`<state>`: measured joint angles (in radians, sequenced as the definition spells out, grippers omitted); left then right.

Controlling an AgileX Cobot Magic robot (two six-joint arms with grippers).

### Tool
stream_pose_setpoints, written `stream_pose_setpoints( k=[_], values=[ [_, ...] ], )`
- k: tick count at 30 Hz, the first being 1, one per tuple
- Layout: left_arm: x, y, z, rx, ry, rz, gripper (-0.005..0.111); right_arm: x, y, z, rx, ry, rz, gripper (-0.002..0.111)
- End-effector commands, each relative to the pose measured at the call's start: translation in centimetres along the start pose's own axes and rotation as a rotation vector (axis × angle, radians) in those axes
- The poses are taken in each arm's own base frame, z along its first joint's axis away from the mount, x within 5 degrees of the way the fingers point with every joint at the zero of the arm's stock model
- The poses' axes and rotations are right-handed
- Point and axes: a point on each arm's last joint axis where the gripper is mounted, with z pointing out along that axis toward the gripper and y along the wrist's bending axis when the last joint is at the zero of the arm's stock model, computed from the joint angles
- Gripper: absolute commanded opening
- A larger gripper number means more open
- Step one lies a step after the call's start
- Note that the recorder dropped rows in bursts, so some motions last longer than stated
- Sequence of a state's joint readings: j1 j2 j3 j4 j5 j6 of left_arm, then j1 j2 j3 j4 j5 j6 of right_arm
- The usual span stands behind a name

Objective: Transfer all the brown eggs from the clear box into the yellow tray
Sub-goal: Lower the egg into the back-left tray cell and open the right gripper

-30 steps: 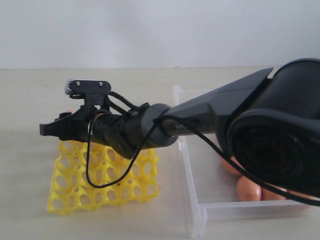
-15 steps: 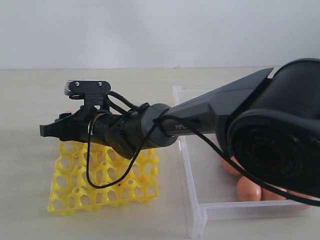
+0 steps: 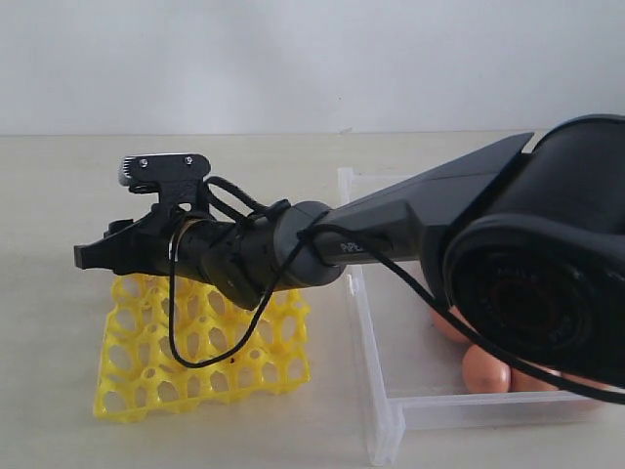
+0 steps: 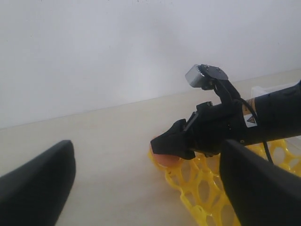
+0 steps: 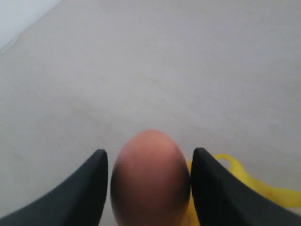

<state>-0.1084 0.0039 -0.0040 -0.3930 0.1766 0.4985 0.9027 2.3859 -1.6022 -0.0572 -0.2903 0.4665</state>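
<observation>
Judging progress as early: the cups of the bright yellow openwork plastic egg tray [image 3: 146, 381] seen under the right pincer [image 5: 149, 153] look empty, and several smooth orange-brown eggs [image 3: 485, 369] lie in the clear shallow plastic box [image 3: 386, 420] to the right of it. One brown egg [image 5: 150, 183] sits between its fingers at the tray's corner, jaws egg-wide. Whether they grip or have let go cannot be told.

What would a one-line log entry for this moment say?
right gripper | brown egg between fingers, grip unclear | at corner of yellow tray | left gripper open
</observation>
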Motion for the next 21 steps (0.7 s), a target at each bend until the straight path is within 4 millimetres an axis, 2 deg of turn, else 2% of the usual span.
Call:
stream_pose_setpoints(
  k=[1,7,10,16,21],
  values=[
    [0.1,-0.1,0.0,0.007,-0.001,-0.014,0.078,-0.5,0.3,-0.1,-0.007,-0.02,-0.045,0.048],
    [0.1,-0.1,0.0,0.007,-0.001,-0.014,0.078,-2.3,0.5,-1.2,0.028,-0.003,-0.085,0.045],
    [0.1,-0.1,0.0,0.007,-0.001,-0.014,0.078,-2.8,0.8,-1.7,0.039,0.029,-0.102,0.035],
    [0.1,-0.1,0.0,0.007,-0.001,-0.014,0.078,-1.1,1.2,-1.6,0.062,0.151,-0.109,0.0],
    [0.1,-0.1,0.0,0.007,-0.001,-0.014,0.078,-0.8,1.1,-1.7,0.073,0.186,-0.108,0.0]
  ],
)
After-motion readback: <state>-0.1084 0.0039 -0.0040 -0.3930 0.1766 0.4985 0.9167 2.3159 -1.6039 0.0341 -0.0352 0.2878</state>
